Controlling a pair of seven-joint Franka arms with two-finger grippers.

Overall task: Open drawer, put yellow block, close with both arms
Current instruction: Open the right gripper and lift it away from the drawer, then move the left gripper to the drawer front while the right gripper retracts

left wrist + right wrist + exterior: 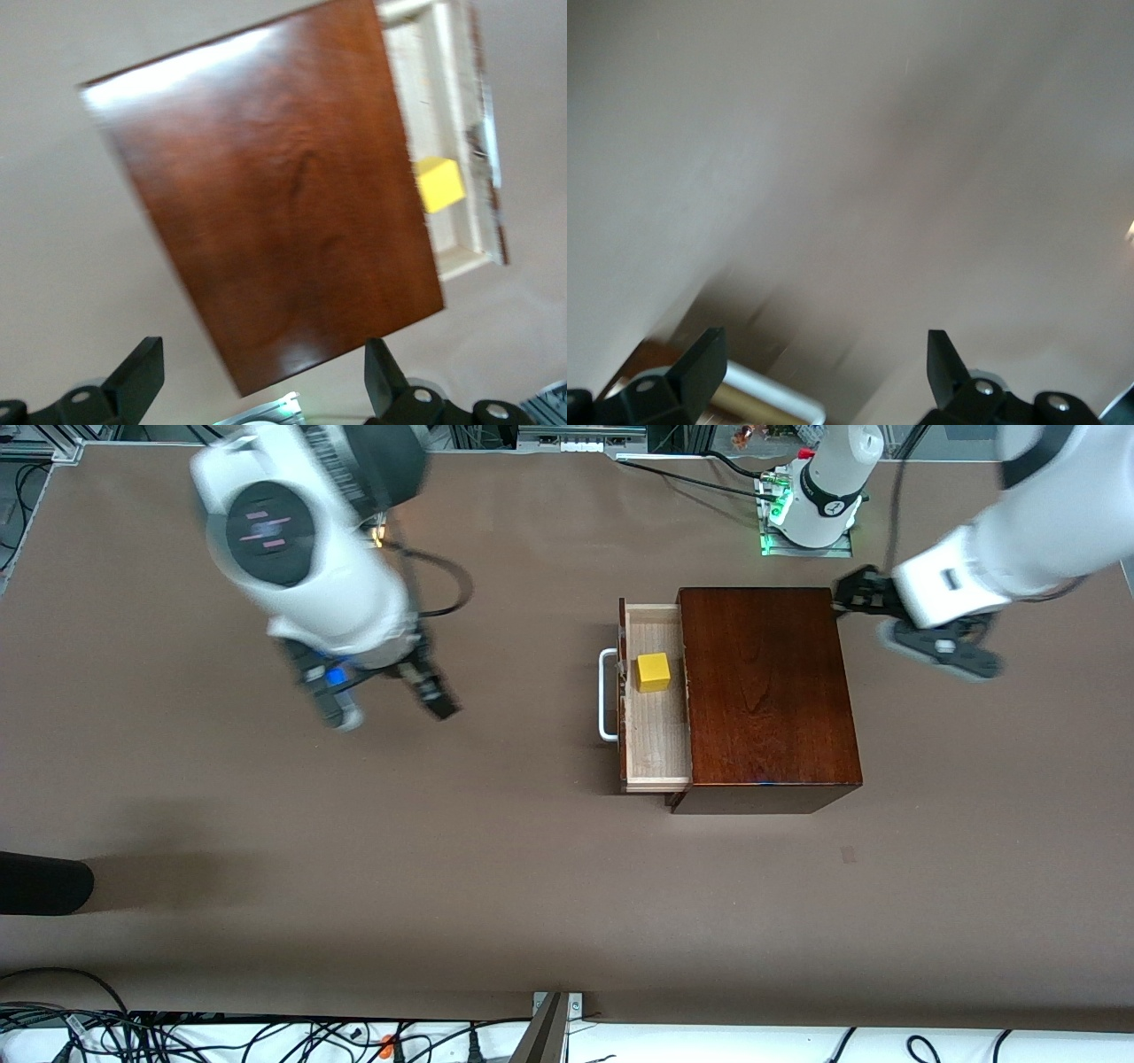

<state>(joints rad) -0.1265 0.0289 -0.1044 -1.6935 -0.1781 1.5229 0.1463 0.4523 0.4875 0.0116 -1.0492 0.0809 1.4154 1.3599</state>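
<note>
Yellow block [654, 672] in pulled-out drawer [657, 735]; both grippers' fingers spread, empty.

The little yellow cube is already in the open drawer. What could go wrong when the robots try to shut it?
1. The open right gripper hangs over bare table, away from the white U-shaped bar handle; a crooked push might jam the pale wooden drawer.
2. The open left gripper isn't touching the glossy dark mahogany box, so it could slide.
3. The small yellow cube might shift.
</note>
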